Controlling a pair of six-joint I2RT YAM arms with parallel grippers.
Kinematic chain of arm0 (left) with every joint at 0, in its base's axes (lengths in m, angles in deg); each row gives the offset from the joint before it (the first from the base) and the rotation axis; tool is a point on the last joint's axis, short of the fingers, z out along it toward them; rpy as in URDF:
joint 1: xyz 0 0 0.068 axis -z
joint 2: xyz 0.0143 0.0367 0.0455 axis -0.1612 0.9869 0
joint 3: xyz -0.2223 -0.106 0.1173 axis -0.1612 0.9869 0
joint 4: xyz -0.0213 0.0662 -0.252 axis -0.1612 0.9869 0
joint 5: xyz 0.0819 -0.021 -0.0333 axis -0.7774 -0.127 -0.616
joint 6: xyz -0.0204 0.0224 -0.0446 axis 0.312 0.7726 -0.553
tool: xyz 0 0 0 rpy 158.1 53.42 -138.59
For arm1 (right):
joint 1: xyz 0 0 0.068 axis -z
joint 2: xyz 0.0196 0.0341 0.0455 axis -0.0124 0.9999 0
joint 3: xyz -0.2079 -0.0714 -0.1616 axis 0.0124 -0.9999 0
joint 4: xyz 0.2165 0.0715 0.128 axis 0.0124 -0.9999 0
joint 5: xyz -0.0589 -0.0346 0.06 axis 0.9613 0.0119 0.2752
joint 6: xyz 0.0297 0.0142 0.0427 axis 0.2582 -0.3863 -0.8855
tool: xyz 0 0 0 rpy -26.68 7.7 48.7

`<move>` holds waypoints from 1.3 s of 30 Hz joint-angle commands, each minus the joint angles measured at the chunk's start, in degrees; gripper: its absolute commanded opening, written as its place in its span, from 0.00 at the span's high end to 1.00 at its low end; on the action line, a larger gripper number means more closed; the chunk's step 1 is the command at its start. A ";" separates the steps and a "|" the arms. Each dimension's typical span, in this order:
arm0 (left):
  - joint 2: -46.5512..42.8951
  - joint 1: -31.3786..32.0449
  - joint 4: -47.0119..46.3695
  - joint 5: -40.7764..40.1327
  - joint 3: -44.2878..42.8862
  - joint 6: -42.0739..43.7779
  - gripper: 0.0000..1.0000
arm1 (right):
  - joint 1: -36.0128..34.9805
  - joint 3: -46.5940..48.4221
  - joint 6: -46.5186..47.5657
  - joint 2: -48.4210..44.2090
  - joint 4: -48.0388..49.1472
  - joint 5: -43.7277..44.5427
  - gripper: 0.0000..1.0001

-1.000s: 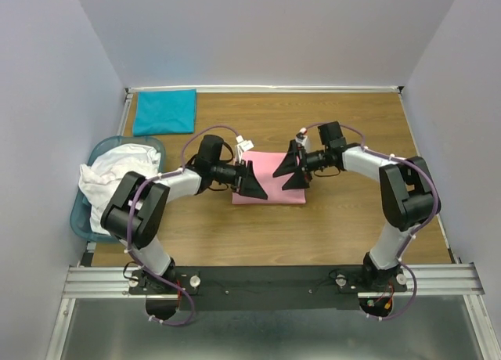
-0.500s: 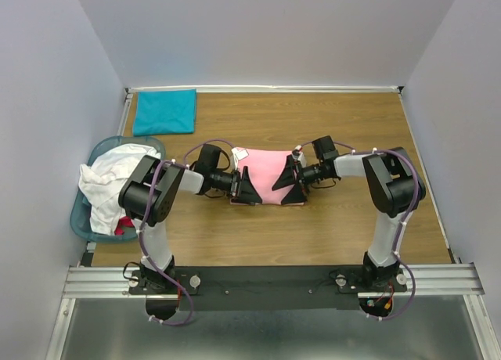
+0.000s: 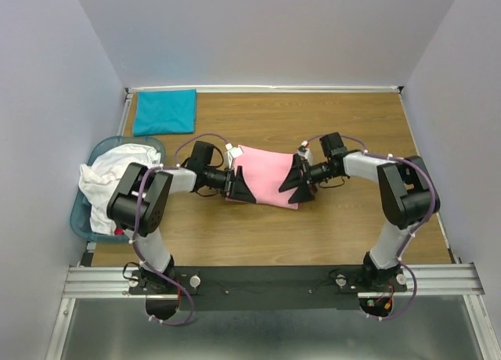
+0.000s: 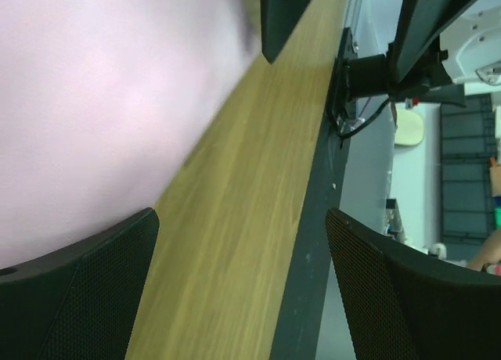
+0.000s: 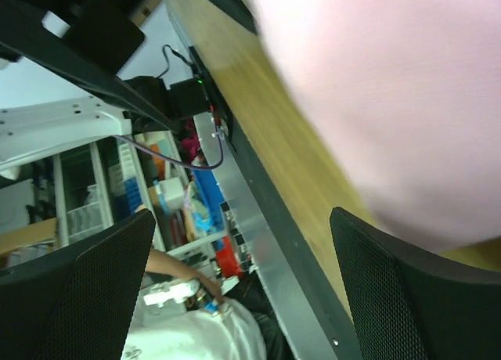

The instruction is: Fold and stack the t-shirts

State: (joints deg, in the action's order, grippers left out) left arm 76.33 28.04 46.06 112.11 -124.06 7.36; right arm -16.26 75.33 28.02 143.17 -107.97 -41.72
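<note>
L pincer (image 3: 241, 185) apart | R pincer (image 3: 300, 181) apart | pink t-shirt (image 3: 270, 176) edges hid by both, wrist views blurred

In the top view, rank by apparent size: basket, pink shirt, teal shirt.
Largest: basket.
Then pink shirt and teal shirt: they look about alike, and the pink one is partly hidden, so they are left unranked.

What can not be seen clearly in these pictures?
- Top view: side edges of the pink shirt, covered by the left claw and right claw.
- Wrist views: the shirt's folds, blurred and cut off.
- Top view: basket bottom, under white shirts.
</note>
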 commanded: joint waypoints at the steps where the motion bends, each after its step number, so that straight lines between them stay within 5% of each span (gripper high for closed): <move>1: -6.91 5.21 3.42 -2.19 -3.20 2.18 0.05 | 0.62 4.40 1.42 -8.74 -4.66 -0.66 0.00; 9: -1.83 12.26 -12.90 -4.55 -8.66 -14.42 0.05 | 7.74 3.97 -1.75 -11.82 -4.83 -1.19 0.00; 21: 16.46 12.44 -17.41 -9.75 -8.22 -16.99 0.05 | 10.20 4.05 -1.22 -11.03 -4.92 1.10 0.00; 32: -1.90 9.20 -17.33 -6.14 -12.52 -17.60 0.05 | 8.97 11.69 0.36 -3.32 -4.13 7.77 0.00; 39: 6.08 -0.64 -17.50 -9.91 -17.44 -18.49 0.05 | 8.80 22.33 0.36 8.10 -2.72 11.38 0.00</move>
State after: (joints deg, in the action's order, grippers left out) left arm 76.64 31.43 27.46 106.12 -139.45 -10.78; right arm -7.10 93.36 27.60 145.79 -111.49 -34.29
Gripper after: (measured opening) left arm 0.952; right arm 0.998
